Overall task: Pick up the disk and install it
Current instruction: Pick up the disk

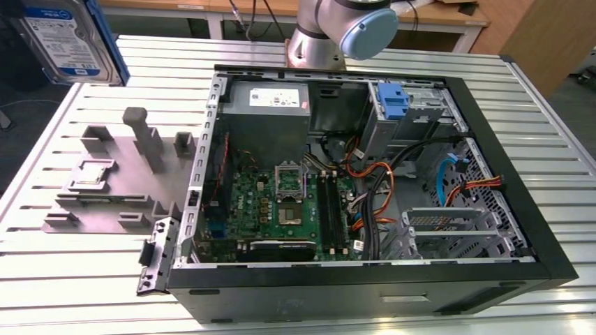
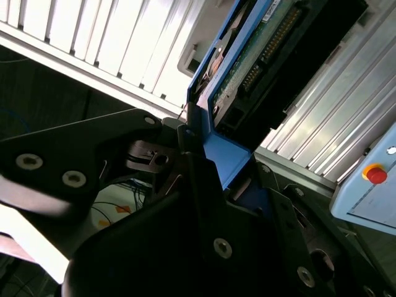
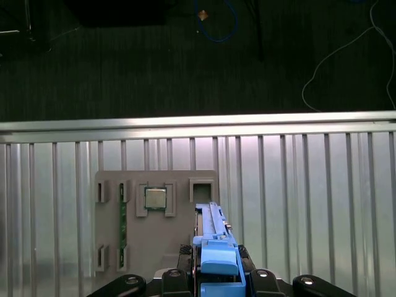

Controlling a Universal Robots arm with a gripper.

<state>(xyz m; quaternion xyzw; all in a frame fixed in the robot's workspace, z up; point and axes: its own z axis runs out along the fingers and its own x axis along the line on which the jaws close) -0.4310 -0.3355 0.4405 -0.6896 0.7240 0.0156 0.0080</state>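
A slatted metal table (image 1: 75, 293) carries an open computer case (image 1: 373, 285) beside a grey fixture plate (image 1: 121, 192).

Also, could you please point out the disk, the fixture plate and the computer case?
disk (image 1: 61, 38): exterior view, blue-and-white label
fixture plate (image 1: 172, 183): exterior view, flat grey base
computer case (image 1: 354, 299): exterior view, black outer wall

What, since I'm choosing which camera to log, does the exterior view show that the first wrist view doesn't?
Exterior view's extras: the open black computer case with green motherboard. First wrist view's extras: a blue floor cable and the black gripper shut on the silver-grey, blue-railed disk. Shared: that disk, the grey fixture plate and the slatted metal table.
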